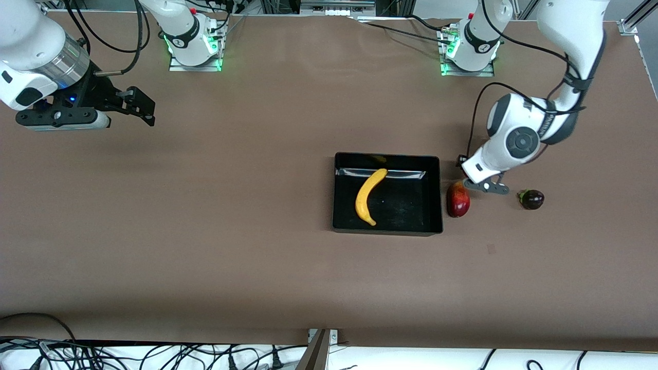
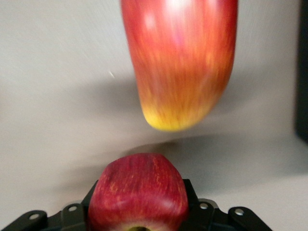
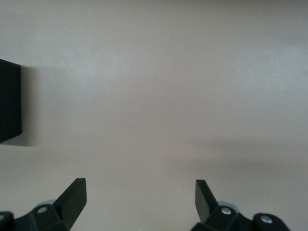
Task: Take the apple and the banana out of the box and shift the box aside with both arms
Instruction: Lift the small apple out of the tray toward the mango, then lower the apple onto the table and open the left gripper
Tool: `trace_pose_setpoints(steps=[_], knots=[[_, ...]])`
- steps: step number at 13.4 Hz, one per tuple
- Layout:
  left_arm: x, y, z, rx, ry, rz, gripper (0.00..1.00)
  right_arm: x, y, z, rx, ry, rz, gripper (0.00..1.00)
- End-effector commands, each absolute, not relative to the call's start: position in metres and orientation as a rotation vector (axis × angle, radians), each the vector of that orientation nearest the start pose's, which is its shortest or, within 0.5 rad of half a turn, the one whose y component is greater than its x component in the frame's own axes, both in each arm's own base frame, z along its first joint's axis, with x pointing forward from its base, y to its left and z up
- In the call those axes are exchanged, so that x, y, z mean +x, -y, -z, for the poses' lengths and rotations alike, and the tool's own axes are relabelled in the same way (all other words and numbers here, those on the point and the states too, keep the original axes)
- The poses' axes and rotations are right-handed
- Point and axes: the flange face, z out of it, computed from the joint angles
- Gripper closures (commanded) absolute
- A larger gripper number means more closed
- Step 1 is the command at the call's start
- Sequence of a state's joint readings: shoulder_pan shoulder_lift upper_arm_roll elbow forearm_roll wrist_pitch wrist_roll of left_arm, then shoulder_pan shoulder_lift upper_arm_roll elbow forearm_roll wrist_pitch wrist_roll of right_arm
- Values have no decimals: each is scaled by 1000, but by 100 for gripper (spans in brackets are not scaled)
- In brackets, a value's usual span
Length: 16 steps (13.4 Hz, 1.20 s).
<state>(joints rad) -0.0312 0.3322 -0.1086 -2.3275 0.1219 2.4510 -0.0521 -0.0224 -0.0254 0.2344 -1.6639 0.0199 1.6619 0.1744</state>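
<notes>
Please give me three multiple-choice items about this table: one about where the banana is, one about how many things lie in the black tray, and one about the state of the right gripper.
1. Where is the banana?
A. In the black tray
B. On the bare table
C. In the right gripper

2. How many things lie in the tray?
A. None
B. One
C. Three

3. The right gripper is:
A. Shut on a fruit
B. Open and holding nothing
C. Resting inside the tray

Key:
1 A: the banana lies on the floor of the black tray.
2 B: the banana alone is inside its walls.
3 B: the right gripper has its jaws apart over bare table, with nothing between them.
</notes>
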Motion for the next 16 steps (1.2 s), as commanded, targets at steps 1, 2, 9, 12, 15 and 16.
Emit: trace_pose_setpoints(steps=[1, 2, 9, 12, 15, 16], knots=[[486, 71, -182, -3058, -333, -275, 22, 539, -122, -609, -3133, 49, 45, 0], [487, 71, -186, -3059, -332, -263, 0, 539, -122, -609, -3133, 49, 45, 0], [574, 134, -328, -3049, -390, -127, 0, 539, -122, -609, -3131, 49, 45, 0], [614, 199, -348, -3165, -396, -117, 0, 539, -123, -609, -3131, 52, 47, 0], [614, 281, -312, -3320, -230, -239, 0, 539, -124, -609, -3130, 54, 49, 0], [609, 316, -299, -3316, -217, -252, 0, 539, -125, -609, -3130, 56, 49, 0]])
